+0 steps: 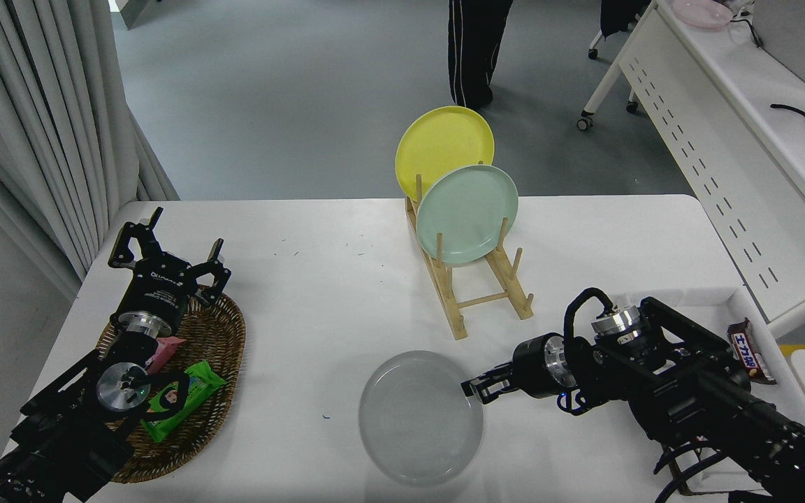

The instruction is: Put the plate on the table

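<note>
The light-grey plate (416, 419) lies low and nearly flat on the white table (318, 293), near its front edge, in front of the rack. My right gripper (477, 388) reaches in from the right and is shut on the plate's right rim. My left gripper (179, 241) is parked open and empty at the lower left, above the far end of a wicker basket.
A wooden rack (476, 293) holds a mint-green plate (467, 213) and a yellow plate (441, 143) upright. The wicker basket (217, 342) holds snack packs. A white tray (710, 300) and a chocolate bar (748, 353) lie at right. A person's legs (476, 42) are beyond the table.
</note>
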Robot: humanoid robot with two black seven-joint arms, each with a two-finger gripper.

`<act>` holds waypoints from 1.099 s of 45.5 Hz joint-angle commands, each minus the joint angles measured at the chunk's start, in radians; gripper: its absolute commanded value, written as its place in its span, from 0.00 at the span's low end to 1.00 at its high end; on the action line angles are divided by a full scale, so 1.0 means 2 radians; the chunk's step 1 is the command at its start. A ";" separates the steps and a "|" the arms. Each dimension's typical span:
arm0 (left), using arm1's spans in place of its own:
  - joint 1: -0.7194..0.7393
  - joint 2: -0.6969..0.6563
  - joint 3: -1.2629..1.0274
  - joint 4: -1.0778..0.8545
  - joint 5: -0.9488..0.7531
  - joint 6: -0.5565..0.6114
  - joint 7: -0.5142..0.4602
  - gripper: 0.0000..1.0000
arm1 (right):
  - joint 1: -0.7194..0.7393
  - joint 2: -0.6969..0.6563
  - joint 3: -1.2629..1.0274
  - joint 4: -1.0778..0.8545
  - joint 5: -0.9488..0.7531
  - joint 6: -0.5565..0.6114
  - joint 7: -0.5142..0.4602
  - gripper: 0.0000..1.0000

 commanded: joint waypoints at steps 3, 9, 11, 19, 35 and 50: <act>0.000 0.000 0.000 0.000 0.000 0.000 0.000 1.00 | 0.000 0.000 -0.001 0.001 0.001 0.000 0.000 0.00; 0.000 0.000 0.000 0.000 0.000 0.000 0.000 1.00 | 0.001 0.000 -0.001 0.001 0.001 0.000 -0.001 0.00; 0.000 0.000 0.000 0.000 0.000 0.000 0.000 1.00 | 0.001 0.000 -0.001 0.000 0.002 0.000 -0.001 0.04; 0.000 0.000 0.000 0.000 0.000 0.000 0.000 1.00 | 0.003 0.000 -0.001 0.000 0.002 0.000 -0.001 0.45; 0.000 0.000 0.000 0.000 0.000 0.000 0.000 1.00 | 0.001 0.001 -0.003 0.008 0.002 0.000 -0.003 1.00; 0.000 0.000 0.000 0.000 0.000 0.000 0.000 1.00 | 0.009 -0.020 -0.087 0.089 0.061 0.206 -0.003 1.00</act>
